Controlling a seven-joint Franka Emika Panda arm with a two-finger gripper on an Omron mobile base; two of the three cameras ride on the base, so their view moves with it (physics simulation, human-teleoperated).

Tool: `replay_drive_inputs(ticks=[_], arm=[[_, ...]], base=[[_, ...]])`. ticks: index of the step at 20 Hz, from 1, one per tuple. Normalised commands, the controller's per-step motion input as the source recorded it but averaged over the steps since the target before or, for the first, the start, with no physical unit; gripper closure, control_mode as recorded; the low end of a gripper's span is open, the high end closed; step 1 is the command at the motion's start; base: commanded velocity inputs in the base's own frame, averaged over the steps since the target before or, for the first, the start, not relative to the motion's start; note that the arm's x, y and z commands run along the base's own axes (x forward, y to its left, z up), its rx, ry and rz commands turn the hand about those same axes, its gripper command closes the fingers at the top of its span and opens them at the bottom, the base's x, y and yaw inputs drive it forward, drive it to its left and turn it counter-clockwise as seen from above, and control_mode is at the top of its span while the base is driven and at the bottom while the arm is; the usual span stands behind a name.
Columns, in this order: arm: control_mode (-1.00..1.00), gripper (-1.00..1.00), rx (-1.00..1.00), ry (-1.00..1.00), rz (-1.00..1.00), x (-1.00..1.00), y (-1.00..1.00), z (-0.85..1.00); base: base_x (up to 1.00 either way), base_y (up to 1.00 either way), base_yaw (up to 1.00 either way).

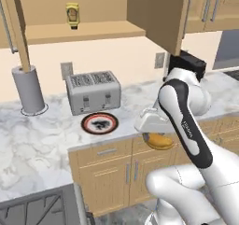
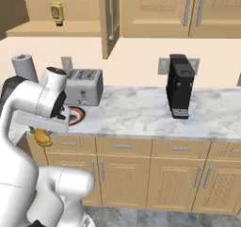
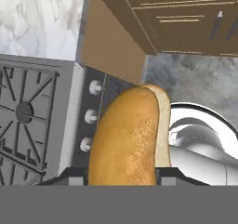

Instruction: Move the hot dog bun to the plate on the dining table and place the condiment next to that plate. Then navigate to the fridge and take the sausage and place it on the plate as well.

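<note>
Hot dog bun clamped in the pincer, held in air off the marble table edge, above stove knobs and cabinet drawers. Toaster, patterned white plate just beside on table; condiment up on open cabinet shelf.

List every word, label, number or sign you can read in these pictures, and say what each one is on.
Nothing can be read for sure.
Robot arm: small pale lettering on its dark band, too blurred to read.
Yellow bottle on the cabinet shelf: a label, too small to read.
Coffee machine: a pale mark low on its front, unreadable.
</note>
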Motion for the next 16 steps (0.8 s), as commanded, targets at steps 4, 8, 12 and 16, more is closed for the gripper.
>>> replay_drive_inputs(ticks=[4,8,12,16], arm=[[1.0,1.0,0.0,0.0,0.0,0.0,0.0,0.0],[1.0,1.0,0.0,0.0,0.0,0.0,0.0,0.0],[1.0,1.0,0.0,0.0,0.0,0.0,0.0,0.0],[1.0,1.0,0.0,0.0,0.0,0.0,0.0,0.0]], base=[[0.03,-0.28,-0.89],[0.1,-0.54,-0.89],[0.14,-0.84,-0.82],[0.13,-0.89,-0.81]])
